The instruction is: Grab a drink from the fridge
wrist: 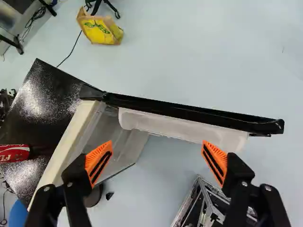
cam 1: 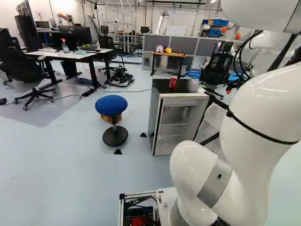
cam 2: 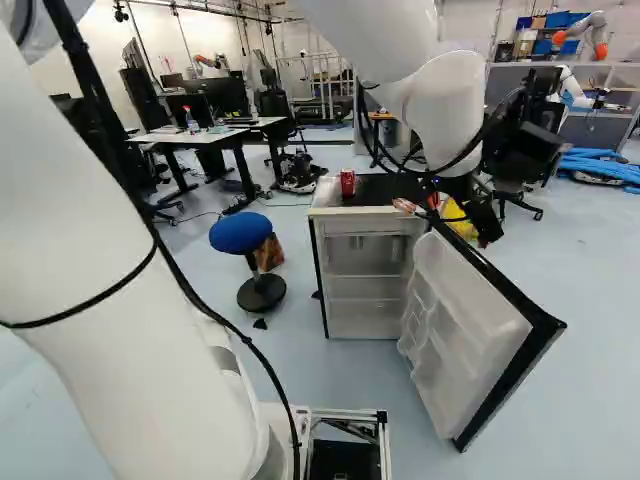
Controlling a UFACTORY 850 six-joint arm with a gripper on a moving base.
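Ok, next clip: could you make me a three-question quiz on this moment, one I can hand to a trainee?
1. True or false: the door of the fridge stands open.

2. Where is the red can?
a) On the seat of the blue stool
b) On top of the fridge
c) On the fridge's lower shelf

3. Fill in the blank: in the wrist view, the fingers of the end effector stand ____, with nothing gripped between them.

Key: 1 true; 2 b; 3 open
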